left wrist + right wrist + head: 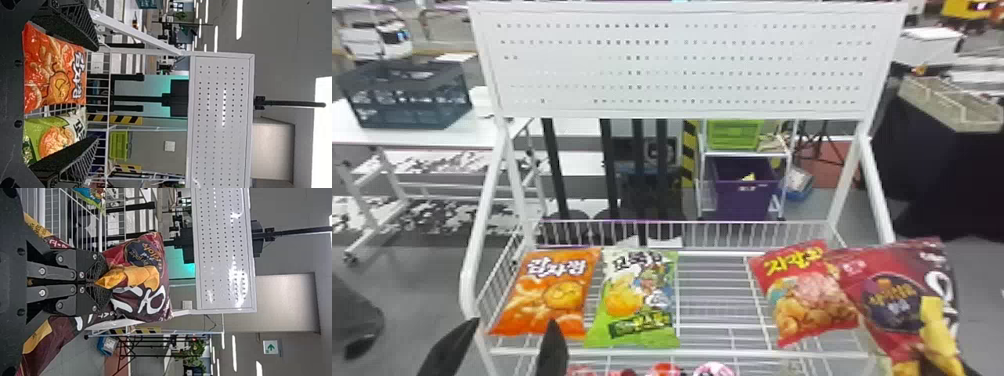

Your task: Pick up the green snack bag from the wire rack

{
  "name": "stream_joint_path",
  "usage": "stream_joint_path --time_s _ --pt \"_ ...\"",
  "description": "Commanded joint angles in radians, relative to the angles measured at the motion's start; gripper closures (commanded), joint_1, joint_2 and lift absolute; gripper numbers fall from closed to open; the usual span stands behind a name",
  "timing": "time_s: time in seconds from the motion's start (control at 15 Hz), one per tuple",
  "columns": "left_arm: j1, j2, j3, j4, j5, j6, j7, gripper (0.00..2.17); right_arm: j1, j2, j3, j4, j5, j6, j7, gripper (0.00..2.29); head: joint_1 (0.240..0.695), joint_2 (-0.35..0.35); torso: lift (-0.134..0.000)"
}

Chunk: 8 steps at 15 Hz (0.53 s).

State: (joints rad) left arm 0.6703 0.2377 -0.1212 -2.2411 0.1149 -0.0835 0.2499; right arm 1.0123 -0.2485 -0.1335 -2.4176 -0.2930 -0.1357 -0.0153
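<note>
The green snack bag (637, 300) lies on the wire rack (717, 352), just right of the orange bag (547, 295). My left gripper (504, 337) stands open at the rack's front left, before the orange bag. In the left wrist view, nothing is held by the left gripper (98, 94); the green bag (51, 137) is partly covered by one finger, and the orange bag (55, 74) shows between both. At the rack's right end, my right gripper (969, 369) is in front of a maroon bag (897, 305), mostly below the head view's edge. The right gripper (103, 282) is shut on that maroon bag (145, 254).
A red bag (812, 295) leans beside the maroon one on the rack. The white pegboard (682, 65) rises behind, and side posts (482, 230) frame the rack. Bare wire shelf lies between the green and red bags. More packages (714, 370) sit on a lower level.
</note>
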Motion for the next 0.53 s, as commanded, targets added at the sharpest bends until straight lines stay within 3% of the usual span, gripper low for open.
stream_joint_path --time_s 0.0,0.47 --pt "0.000 0.000 0.000 0.000 0.000 0.000 -0.001 0.08 0.000 0.000 0.000 -0.002 0.000 0.000 0.000 2.19 0.499 0.000 0.000" --pt "0.002 0.002 0.000 0.000 0.000 0.000 -0.001 0.08 0.000 -0.002 0.000 -0.005 0.002 -0.003 0.000 2.19 0.499 0.000 0.000"
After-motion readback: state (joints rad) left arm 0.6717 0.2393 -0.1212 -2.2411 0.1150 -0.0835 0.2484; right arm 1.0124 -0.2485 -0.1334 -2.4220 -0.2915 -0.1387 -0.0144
